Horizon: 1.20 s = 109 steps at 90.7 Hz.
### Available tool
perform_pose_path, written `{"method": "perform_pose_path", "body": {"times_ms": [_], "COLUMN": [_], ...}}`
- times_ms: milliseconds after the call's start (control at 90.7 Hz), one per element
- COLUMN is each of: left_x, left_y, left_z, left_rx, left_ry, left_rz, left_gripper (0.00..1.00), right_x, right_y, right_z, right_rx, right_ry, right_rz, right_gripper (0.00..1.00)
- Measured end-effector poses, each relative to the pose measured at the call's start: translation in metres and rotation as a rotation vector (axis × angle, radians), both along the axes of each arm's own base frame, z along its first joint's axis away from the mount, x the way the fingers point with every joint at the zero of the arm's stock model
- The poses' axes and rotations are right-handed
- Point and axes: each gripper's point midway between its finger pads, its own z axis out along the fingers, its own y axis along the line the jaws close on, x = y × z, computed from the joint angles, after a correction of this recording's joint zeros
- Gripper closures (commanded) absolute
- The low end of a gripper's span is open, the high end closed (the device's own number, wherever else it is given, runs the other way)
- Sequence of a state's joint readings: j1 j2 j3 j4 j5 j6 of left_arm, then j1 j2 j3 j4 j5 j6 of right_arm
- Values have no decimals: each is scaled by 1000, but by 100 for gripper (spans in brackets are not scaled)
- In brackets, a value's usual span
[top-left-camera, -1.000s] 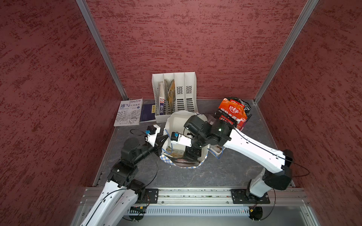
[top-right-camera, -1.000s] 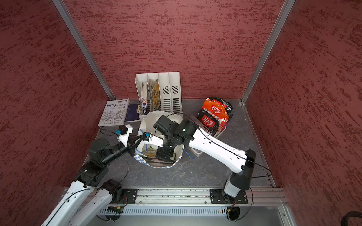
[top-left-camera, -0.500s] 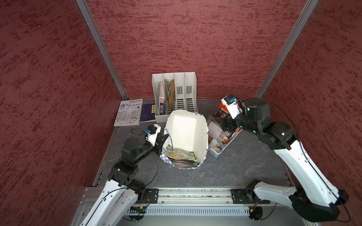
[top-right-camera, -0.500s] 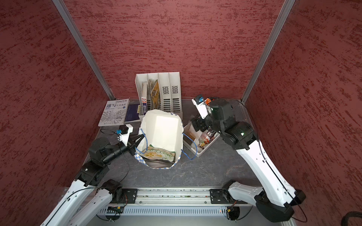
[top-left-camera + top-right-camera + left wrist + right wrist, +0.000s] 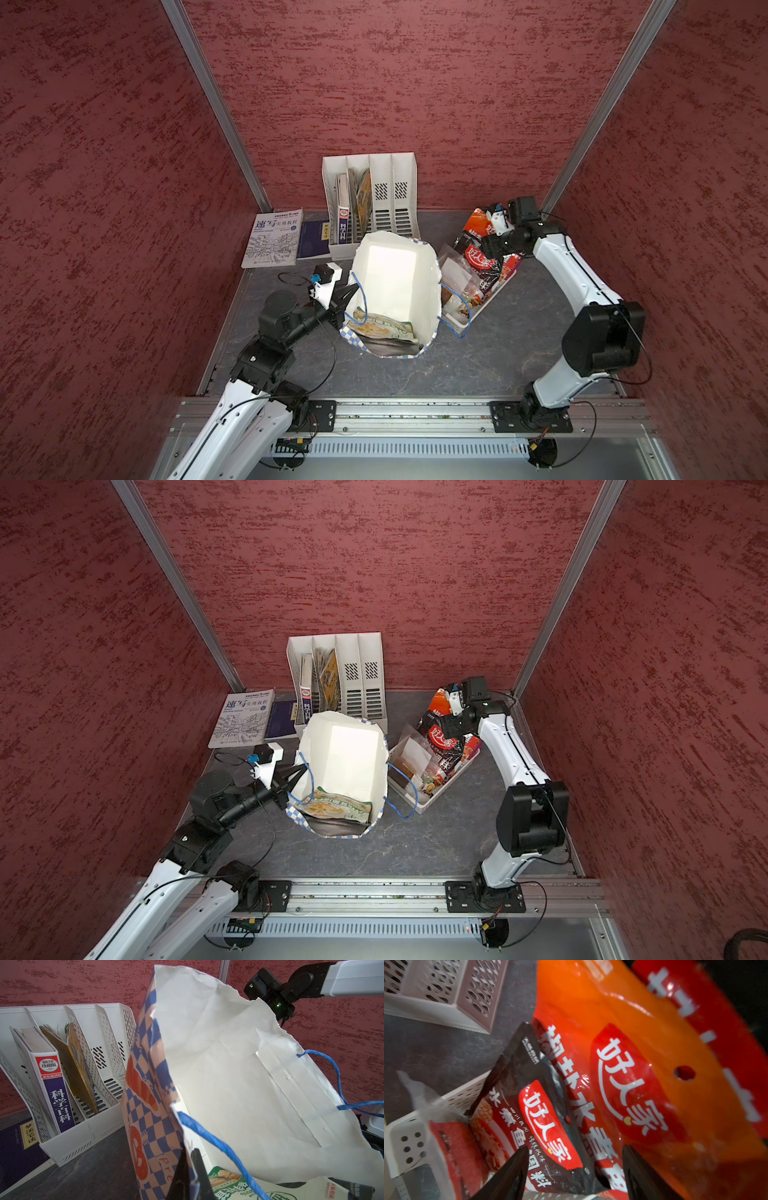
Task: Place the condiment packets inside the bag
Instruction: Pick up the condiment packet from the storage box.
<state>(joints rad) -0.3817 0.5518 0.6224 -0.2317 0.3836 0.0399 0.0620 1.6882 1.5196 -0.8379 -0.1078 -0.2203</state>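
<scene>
White with blue checks, the paper carrier bag [image 5: 395, 274] stands open in the middle of the dark grey counter [image 5: 415, 378] in both top views. A green-and-white flat packet [image 5: 382, 328] lies down inside it. The left claw [image 5: 351, 293] is at the bag's rim. Just beside the bag, on its other side, sits a white plastic basket with holes [image 5: 459, 330]. A shiny orange-red packet [image 5: 478, 226] and a black packet with a red badge [image 5: 484, 266] stick up out of it, and more packets lie lower down in it. The white right arm [image 5: 573, 270] reaches over them. At the back stands a white slotted file rack [image 5: 395, 191] with books in it. A grey-and-white drawing book [image 5: 272, 239] and a dark blue book [image 5: 313, 239] lie flat beside the rack.

In the left wrist view, the left claw is clenched on the bag's paper edge, with a black finger [image 5: 178, 1169] on each side. A thin blue cord handle [image 5: 207, 1136] hangs right by it. The green-and-white packet peeks up from the bottom of the bag.

In the right wrist view, the right claw [image 5: 575, 1147] is spread wide and grips nothing. Its two black fingers hang over the black packet, which leans on the orange-red one. I cannot tell if they touch it.
</scene>
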Motion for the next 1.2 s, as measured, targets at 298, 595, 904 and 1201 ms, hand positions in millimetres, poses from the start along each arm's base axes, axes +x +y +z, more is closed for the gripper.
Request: {"method": "perform_pose_path", "body": {"times_ms": [298, 595, 904, 1201], "left_x": [1, 2, 3, 6], "left_y": [0, 1, 2, 2], "left_z": [-1, -1, -1, -5], "left_rx": [2, 4, 5, 11], "left_ry": [4, 4, 3, 17], "left_rz": [1, 11, 21, 26], "left_gripper": [100, 100, 100, 100], "right_x": [3, -4, -18, -67], "right_y": [3, 38, 42, 46], "right_z": [-18, -41, -36, 86], "right_rx": [170, 385, 420, 266], "right_ry": [66, 166, 174, -170], "right_rz": [31, 119, 102, 193], "right_gripper": [47, 74, 100, 100]}}
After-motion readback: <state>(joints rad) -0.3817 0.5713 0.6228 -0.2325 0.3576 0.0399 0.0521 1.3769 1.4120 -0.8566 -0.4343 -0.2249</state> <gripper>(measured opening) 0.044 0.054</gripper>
